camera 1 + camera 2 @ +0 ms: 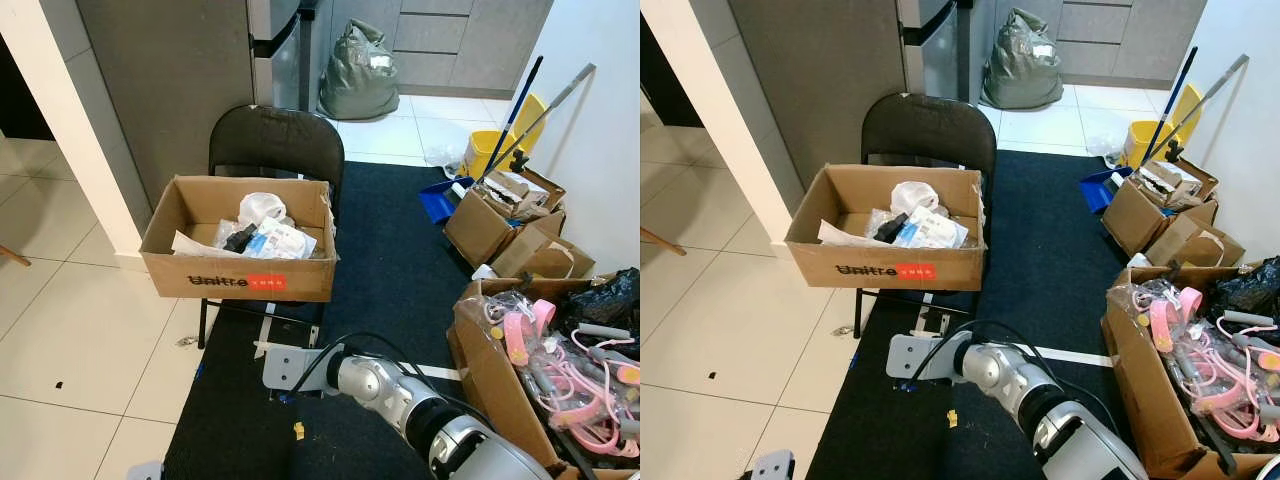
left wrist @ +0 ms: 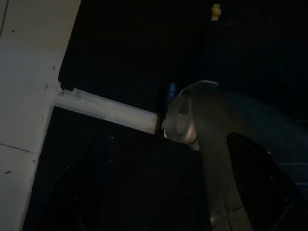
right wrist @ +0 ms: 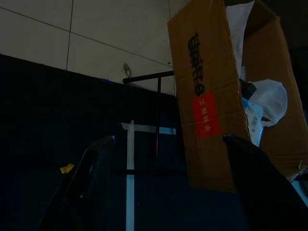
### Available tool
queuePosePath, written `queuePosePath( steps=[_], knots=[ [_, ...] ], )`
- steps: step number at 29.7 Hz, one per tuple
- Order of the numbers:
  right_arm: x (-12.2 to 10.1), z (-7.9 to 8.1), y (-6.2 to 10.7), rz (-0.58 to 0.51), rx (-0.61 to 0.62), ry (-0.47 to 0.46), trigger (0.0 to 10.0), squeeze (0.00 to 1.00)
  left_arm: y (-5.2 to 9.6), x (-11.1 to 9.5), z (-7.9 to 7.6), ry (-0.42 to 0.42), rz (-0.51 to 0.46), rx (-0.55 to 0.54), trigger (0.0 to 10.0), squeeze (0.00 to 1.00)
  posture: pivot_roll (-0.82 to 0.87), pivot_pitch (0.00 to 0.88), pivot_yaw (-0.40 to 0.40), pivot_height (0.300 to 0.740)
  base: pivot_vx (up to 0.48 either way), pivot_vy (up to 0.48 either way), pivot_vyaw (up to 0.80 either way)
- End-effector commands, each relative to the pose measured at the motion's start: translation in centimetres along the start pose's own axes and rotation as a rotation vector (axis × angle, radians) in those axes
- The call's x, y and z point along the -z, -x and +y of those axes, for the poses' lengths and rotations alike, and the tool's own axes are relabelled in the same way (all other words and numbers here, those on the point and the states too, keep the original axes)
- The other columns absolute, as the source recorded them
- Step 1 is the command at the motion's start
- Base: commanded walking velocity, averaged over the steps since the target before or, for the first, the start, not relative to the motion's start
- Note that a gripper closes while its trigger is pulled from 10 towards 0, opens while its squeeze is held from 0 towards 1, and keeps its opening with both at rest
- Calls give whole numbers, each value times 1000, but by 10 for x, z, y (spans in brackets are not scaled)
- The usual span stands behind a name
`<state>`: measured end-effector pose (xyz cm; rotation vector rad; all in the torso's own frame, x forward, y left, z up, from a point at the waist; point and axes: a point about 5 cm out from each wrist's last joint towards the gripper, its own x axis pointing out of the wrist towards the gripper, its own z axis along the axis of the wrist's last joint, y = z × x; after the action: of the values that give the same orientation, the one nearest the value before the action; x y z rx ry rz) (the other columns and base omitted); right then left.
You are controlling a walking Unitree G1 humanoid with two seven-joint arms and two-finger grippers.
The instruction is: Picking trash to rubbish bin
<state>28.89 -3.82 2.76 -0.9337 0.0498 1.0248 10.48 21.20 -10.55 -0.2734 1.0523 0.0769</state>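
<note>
On dark rug edge, small yellow scrap (image 1: 298, 430): light, soft; pinch whole. Right gripper (image 3: 168, 192) spread, left gripper (image 2: 163, 192) too.

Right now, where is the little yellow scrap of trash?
The yellow scrap lies on the dark rug, just in front of the robot, below the chair holding the cardboard box.
</note>
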Motion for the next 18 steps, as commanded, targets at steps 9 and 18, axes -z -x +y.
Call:
queuePosePath(
  steps=[9, 18],
  knots=[
    [0, -4, 0, -5, 3, -1, 10000, 0, 3, 3, 7, -2, 25, -16, 10000, 0, 68, 0, 19, 740, 0, 0, 0],
    [0, -4, 0, -6, 2, 0, 10000, 0, 1, 3, 4, 1, 26, -15, 10000, 0, 69, 0, 16, 740, 0, 0, 0]
  ],
)
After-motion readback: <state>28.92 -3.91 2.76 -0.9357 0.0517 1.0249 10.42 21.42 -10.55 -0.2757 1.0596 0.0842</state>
